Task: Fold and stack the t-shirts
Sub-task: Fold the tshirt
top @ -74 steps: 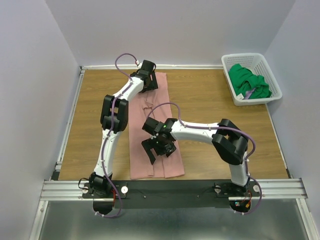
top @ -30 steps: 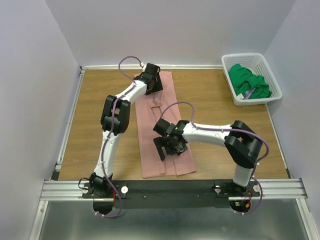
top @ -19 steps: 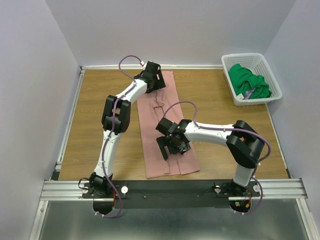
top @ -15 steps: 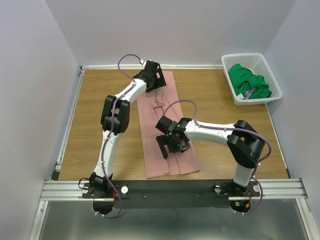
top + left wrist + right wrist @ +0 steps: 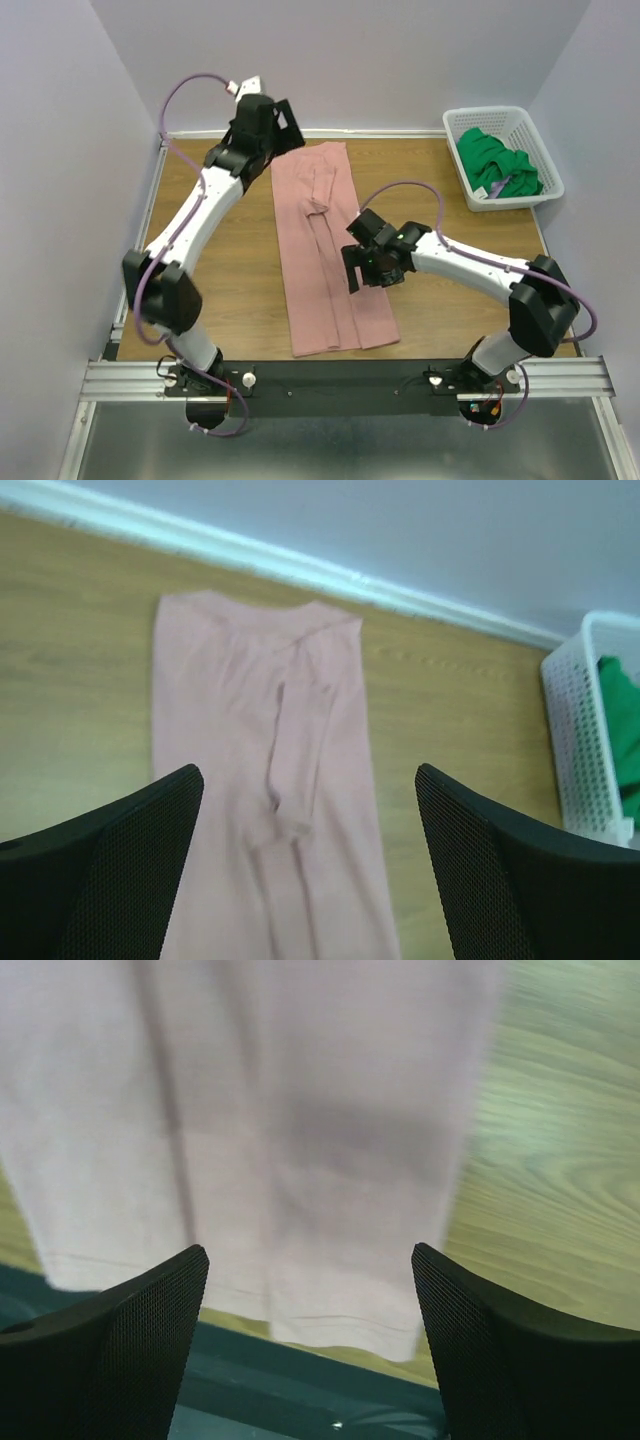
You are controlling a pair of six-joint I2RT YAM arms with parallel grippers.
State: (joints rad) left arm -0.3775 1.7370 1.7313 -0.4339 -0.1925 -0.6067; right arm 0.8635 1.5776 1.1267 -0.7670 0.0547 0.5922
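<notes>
**Both arms backing off the pink tee**

The left gripper [image 5: 308, 780] is hanging up high now, pulled off the collar end it was pressing a second ago. Its jaws are wide apart and empty, with the pink tee [image 5: 318, 250] lying flat below and between them. The right gripper [image 5: 305, 1255] is lifting clear too, jaws gaping with nothing in them and the hem end right underneath. I'm guessing the long fold is done and a crosswise fold is coming. The green tee [image 5: 495, 165] is sitting in the basket [image 5: 490, 115], well away from both.
</notes>
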